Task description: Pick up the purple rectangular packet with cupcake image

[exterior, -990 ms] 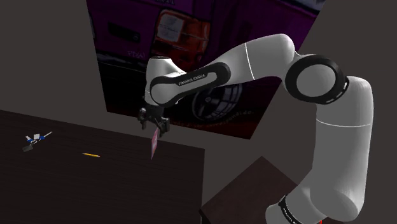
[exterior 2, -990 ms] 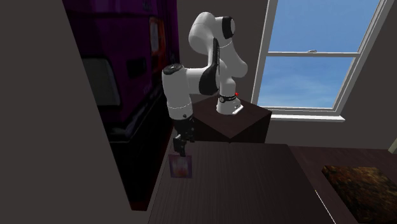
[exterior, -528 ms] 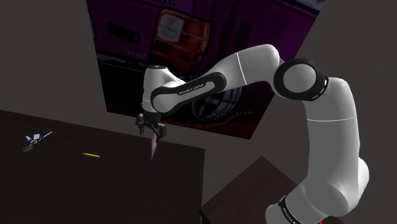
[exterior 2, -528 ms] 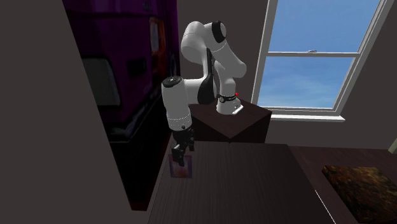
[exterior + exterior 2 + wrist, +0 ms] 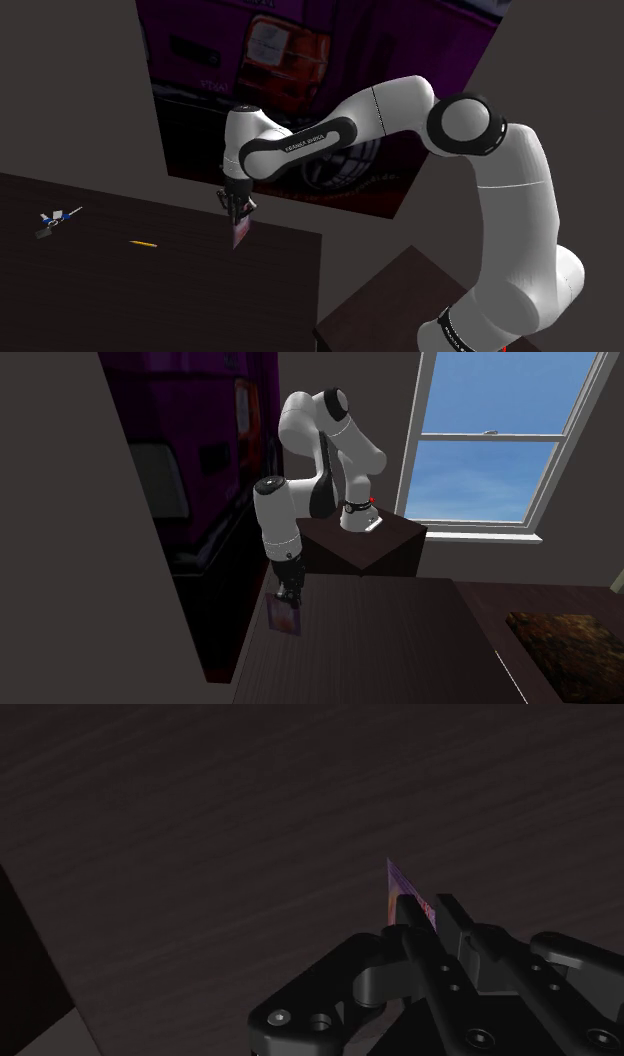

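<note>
Two black fingers of the all-black gripper (image 5: 428, 908) are around the top of the thin purple rectangular packet (image 5: 396, 885), not yet closed on it; it stands on edge below them on the dark wood-grain table (image 5: 120, 290). Farther along, well apart, lie a small yellow stick (image 5: 143, 243) and a blue-and-white object (image 5: 56, 216)

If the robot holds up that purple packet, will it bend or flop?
Probably stiff: the packet looks flat and straight under the gripper. Likely light, though the fingers have not closed on it yet. It is thin, so it could swing or slip.
</note>
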Action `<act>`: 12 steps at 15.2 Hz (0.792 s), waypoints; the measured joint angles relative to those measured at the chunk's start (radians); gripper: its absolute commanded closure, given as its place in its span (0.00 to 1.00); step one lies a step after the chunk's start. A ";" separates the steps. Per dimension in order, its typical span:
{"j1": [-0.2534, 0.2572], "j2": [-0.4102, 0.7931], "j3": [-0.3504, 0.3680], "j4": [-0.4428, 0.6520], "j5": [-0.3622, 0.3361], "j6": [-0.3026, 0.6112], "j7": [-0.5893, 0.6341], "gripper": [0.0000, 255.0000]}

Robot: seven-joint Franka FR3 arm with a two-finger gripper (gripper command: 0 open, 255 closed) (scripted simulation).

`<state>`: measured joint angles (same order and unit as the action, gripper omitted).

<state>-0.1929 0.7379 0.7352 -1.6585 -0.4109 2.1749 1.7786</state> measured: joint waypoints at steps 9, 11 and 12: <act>-0.103 0.060 0.141 -0.013 -0.111 -0.049 -0.037 1.00; -0.123 0.068 0.177 -0.023 -0.126 -0.072 -0.166 1.00; -0.126 0.070 0.184 -0.025 -0.130 -0.087 -0.215 1.00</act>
<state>-0.3186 0.8076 0.9191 -1.6832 -0.5407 2.0880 1.5636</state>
